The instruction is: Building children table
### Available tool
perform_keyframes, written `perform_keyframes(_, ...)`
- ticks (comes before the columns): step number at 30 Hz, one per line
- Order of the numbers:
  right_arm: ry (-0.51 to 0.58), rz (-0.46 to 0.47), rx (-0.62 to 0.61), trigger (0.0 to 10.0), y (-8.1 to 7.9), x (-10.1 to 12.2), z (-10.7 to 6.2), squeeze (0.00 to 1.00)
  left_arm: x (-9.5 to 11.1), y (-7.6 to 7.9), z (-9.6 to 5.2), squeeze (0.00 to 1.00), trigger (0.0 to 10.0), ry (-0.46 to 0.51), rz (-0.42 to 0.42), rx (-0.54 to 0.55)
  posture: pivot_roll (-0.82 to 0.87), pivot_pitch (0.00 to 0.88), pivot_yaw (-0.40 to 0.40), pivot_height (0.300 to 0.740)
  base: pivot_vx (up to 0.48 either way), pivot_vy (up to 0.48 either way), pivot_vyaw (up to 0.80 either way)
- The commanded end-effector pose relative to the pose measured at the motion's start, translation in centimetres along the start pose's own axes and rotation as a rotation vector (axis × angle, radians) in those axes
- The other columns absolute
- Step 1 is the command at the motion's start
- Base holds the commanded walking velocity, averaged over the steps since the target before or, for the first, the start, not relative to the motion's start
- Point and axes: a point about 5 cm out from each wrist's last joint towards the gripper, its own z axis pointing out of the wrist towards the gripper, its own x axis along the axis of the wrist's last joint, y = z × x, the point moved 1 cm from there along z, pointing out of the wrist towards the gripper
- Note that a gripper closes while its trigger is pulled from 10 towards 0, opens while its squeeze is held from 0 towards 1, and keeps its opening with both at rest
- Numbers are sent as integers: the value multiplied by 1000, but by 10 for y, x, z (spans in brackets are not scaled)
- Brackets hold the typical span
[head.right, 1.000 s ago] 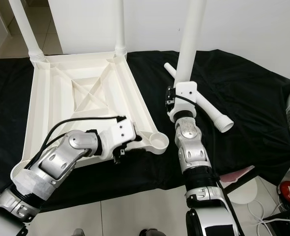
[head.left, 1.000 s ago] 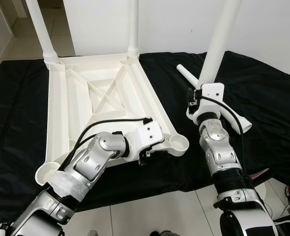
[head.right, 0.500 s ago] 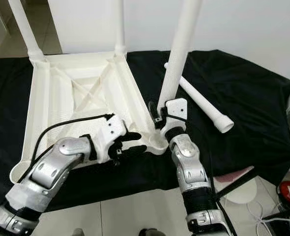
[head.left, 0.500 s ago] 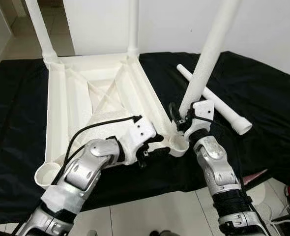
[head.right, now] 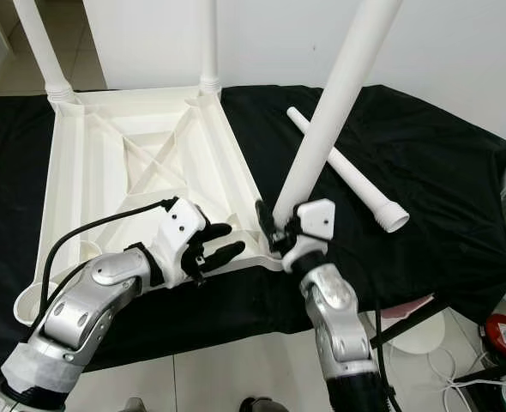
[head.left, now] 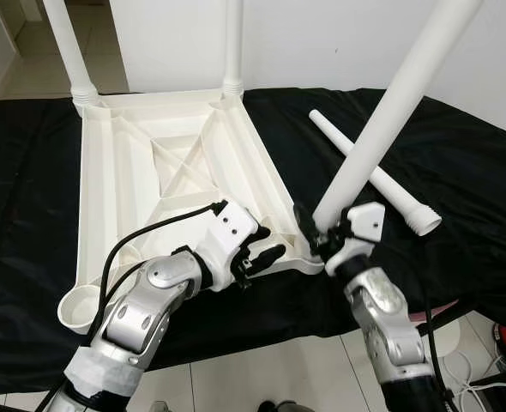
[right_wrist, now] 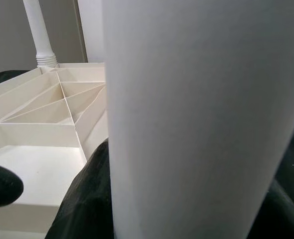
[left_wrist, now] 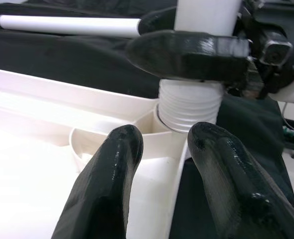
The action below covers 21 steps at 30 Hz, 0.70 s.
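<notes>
Two grippers are seen at the near corner of an upturned white table top [head.left: 150, 163]. The right gripper [head.left: 322, 236] is clamped on the lower end of a white table leg [head.left: 390, 112]; one black finger [left_wrist: 187, 52] is seen wrapped across the leg just above its threaded end. The leg is held tilted, its upper part leaning away to the robot's right, and its threaded end [left_wrist: 189, 107] is set at the round corner socket [left_wrist: 132, 137], partly in; how deep cannot be told. The left gripper [head.right: 210, 245] is held with its two fingers [left_wrist: 107, 179] slightly apart and nothing between them, tips resting by the table top's near edge just beside the socket. The table top is laid underside up on a black cloth [head.left: 459, 154], ribs showing. Two more legs [head.left: 64, 43] are stood upright in the far corners. One empty socket [head.left: 75, 305] is seen at the near left corner. One loose leg [head.left: 377, 176] is laid flat on the cloth, behind the held leg. White tile floor [head.left: 262, 369] is seen at the near edge of the cloth, and a white wall [head.left: 322, 39] behind.
</notes>
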Motion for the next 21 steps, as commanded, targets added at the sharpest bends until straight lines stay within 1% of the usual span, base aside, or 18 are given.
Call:
perform_keyframes(1, -44, 7, -3, 10000, 2, -9, -6, 0, 1, 1, -1, 0, 10000, 1, -5, -14, 66, 90, -65, 740, 0, 0, 0)
perform_keyframes(3, -54, 12, -12, 10000, 5, -12, -7, 0, 2, 0, -2, 0, 10000, 5, -12, -16, 63, 89, -64, 740, 0, 0, 0)
perform_keyframes(5, -73, 23, -18, 10000, 7, -17, -7, 0, 2, -1, -3, 0, 10000, 7, -66, -28, 66, 86, -63, 740, 0, 0, 0)
perform_keyframes(7, -73, 23, -18, 10000, 7, -17, -7, 0, 2, -1, -3, 0, 10000, 7, -66, -28, 66, 86, -63, 740, 0, 0, 0)
perform_keyframes(9, -88, 21, -7, 10000, 7, -21, -6, 0, 2, -1, -3, 0, 10000, 4, -95, -29, 67, 88, -63, 740, 0, 0, 0)
perform_keyframes(11, -105, -8, 23, 10000, 5, -24, -4, 0, 1, 0, -4, 0, 10000, -2, -91, -23, 69, 82, -61, 740, 0, 0, 0)
perform_keyframes(12, -105, -8, 23, 10000, 5, -24, -4, 0, 1, 0, -4, 0, 10000, -2, -91, -23, 69, 82, -61, 740, 0, 0, 0)
perform_keyframes(14, -123, -52, 57, 10000, 3, -27, -4, 0, 1, -1, -5, 0, 10000, -9, -80, -17, 74, 78, -63, 740, 0, 0, 0)
perform_keyframes(17, -128, -59, 64, 10000, 3, -28, -4, 0, 1, -1, -6, 0, 10000, -10, -79, -14, 75, 77, -62, 740, 0, 0, 0)
perform_keyframes(21, -158, -101, 133, 10000, 1, -34, -9, 0, 2, -4, -7, 0, 10000, -7, -81, 5, 79, 69, -61, 740, 0, 0, 0)
